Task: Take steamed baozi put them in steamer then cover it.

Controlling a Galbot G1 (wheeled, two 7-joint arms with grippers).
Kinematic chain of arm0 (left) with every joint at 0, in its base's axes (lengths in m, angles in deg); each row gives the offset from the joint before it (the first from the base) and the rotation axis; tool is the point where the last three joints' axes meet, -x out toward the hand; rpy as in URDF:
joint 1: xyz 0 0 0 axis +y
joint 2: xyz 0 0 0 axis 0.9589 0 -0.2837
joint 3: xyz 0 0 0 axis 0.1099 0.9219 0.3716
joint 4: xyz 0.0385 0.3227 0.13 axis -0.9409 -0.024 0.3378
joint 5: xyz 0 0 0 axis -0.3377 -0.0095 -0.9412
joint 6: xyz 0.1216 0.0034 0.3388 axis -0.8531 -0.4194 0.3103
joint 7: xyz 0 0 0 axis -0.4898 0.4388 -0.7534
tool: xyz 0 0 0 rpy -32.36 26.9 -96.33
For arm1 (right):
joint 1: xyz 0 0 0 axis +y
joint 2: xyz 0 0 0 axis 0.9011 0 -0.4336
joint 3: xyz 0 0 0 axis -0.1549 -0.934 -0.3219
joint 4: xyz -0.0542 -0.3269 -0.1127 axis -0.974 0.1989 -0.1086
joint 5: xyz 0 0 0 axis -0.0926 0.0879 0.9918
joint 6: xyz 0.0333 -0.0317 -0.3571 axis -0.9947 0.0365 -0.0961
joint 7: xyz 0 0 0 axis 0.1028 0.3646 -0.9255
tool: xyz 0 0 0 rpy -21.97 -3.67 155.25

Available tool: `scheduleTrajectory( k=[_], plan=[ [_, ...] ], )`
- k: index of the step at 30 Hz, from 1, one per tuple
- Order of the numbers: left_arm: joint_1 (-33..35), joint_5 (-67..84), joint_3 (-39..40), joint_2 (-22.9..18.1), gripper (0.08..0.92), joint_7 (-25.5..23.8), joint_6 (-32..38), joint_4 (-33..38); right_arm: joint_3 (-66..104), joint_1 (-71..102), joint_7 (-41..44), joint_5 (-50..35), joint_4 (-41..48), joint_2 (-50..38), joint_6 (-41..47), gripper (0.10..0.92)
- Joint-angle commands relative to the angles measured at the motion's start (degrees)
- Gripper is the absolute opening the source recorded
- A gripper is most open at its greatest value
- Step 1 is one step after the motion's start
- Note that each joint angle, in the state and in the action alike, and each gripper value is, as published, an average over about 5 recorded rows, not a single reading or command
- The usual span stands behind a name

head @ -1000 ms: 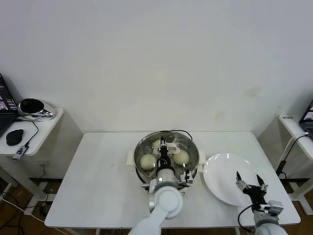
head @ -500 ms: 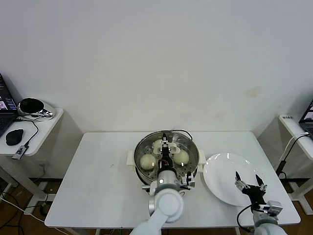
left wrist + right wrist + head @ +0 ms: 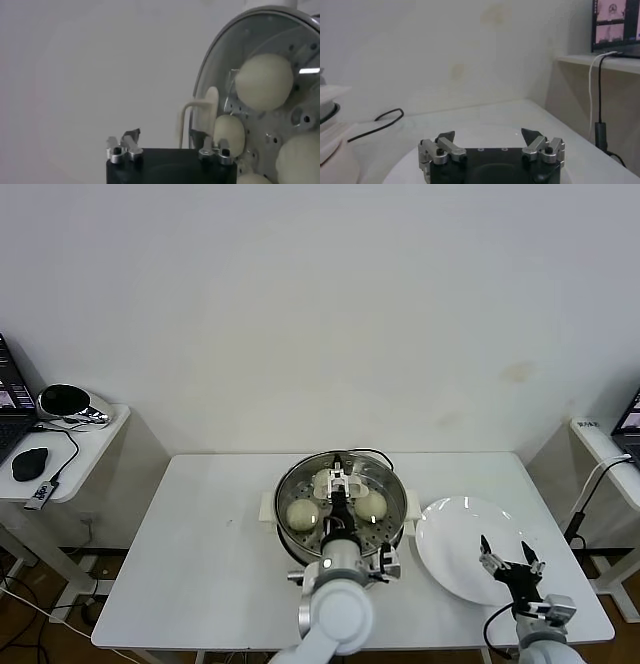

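From the head view, the steamer (image 3: pixel 341 506) stood mid-table (image 3: pixel 200 564) with the cover (image 3: pixel 345 492) sitting on it and steamed baozi (image 3: pixel 301 514) visible beneath the glass. The left gripper (image 3: pixel 339 480) hung over the cover's cream handle, its fingers opening and not clasping it. The right gripper (image 3: pixel 511 556) hovered with fingers spread above the bare white plate (image 3: pixel 450 534).

The left wrist view showed the cover (image 3: pixel 220 65) and its bar handle (image 3: pixel 197 112) close before the left gripper (image 3: pixel 167 146), with the steamed baozi (image 3: pixel 264 81) under the glass.

The right wrist view showed the right gripper (image 3: pixel 487 140) parted wide over the plate (image 3: pixel 485 132).
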Motion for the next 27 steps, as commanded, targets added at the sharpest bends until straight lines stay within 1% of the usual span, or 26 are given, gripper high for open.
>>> scheduleTrajectory(
  k=[1, 4, 7, 9, 11, 15, 17, 20, 23, 25, 27],
  plan=[
    [3.0, 1.0, 0.0, 0.5, 0.821, -0.3, -2.3, 5.8, 0.1, 0.0, 0.0, 0.2, 0.0, 0.1, -0.1, 0.823],
    [4.8, 4.2, -0.1, 1.4, 0.823, 1.1, -2.2, 8.8, 0.0, 0.1, 0.0, 0.2, -0.2, 0.1, 0.0, 0.823],
    [7.0, 9.9, -0.6, 2.7, 0.823, 3.3, -1.8, 13.5, -0.2, 0.4, 0.2, -0.2, -0.9, 0.1, 0.4, 0.823],
    [8.7, 15.0, -1.9, 3.8, 0.823, 6.5, 0.4, 17.1, -0.5, 0.6, 0.3, -0.5, -1.6, 0.1, 0.5, 0.823],
    [10.8, 20.9, -4.7, 4.9, 0.823, 10.5, 5.1, 20.6, -0.7, 1.1, 0.5, -0.6, -2.1, 0.2, 0.8, 0.823],
    [16.2, 37.7, -13.9, 7.5, 0.823, 18.5, 18.6, 25.5, -1.3, 3.1, 1.2, 0.5, -4.3, 0.4, 0.7, 0.823],
    [19.2, 48.6, -19.3, 8.7, 0.823, 21.0, 23.0, 26.9, -1.7, 4.8, 1.6, 1.0, -6.4, 0.5, 0.3, 0.823],
    [24.0, 67.6, -30.1, 9.1, 0.823, 21.9, 27.8, 27.0, -2.7, 7.1, 2.0, 2.4, -9.3, 0.5, -1.9, 0.823],
    [28.2, 85.3, -41.4, 8.3, 0.823, 23.1, 31.7, 24.8, -2.5, 9.0, 2.5, 4.4, -11.0, 1.5, -4.6, 0.823],
    [30.4, 93.4, -46.8, 8.0, 0.823, 23.8, 32.8, 23.0, -2.5, 10.3, 2.6, 4.5, -12.4, 2.5, -4.9, 0.823],
    [32.5, 97.3, -50.2, 8.1, 0.823, 24.0, 34.9, 20.9, -3.2, 12.0, 2.6, 4.2, -13.7, 3.4, -4.8, 0.823]
  ],
)
